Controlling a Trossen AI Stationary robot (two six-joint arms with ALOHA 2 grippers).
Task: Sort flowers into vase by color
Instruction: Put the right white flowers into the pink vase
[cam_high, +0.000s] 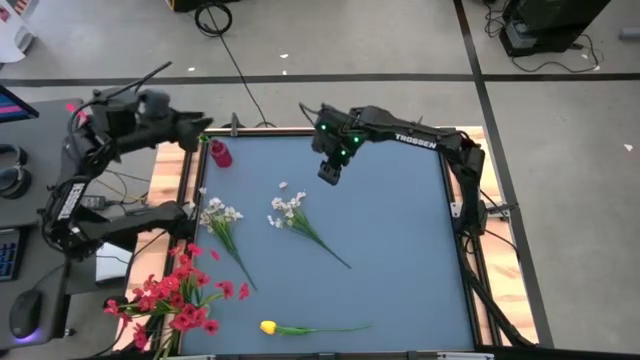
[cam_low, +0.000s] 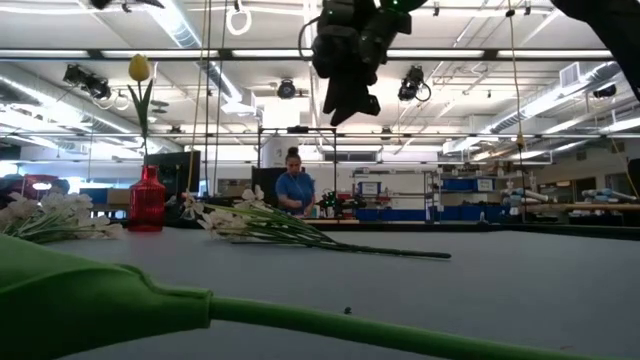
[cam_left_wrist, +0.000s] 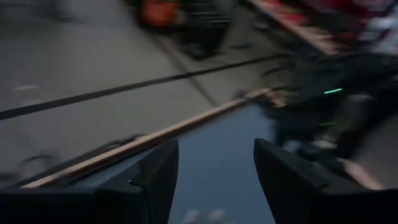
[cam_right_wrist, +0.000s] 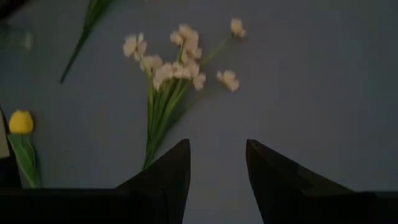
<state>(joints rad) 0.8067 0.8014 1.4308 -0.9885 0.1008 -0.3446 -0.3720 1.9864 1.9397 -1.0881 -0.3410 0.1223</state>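
A red vase (cam_low: 146, 205) stands at the table's far left corner (cam_high: 220, 154), and a yellow tulip (cam_low: 139, 68) stands upright in it. Two white sprays (cam_high: 222, 215) (cam_high: 288, 210) lie flat on the blue mat. A second yellow tulip (cam_high: 268, 327) lies along the near edge. Red flowers (cam_high: 180, 295) are heaped at the near left. My left gripper (cam_high: 203, 137) is raised beside the vase, open, with nothing between its fingers (cam_left_wrist: 216, 149). My right gripper (cam_high: 330, 172) hangs open above the far middle of the mat, near the right-hand spray's (cam_right_wrist: 177, 68) blossom end.
The red heap partly overhangs the mat's near left edge. A wooden frame (cam_high: 455, 215) borders the mat. The lying tulip's stem (cam_low: 300, 325) runs close past the low camera. A person (cam_low: 295, 190) stands in the room beyond the table. Bare mat (cam_high: 400, 260) lies to the right.
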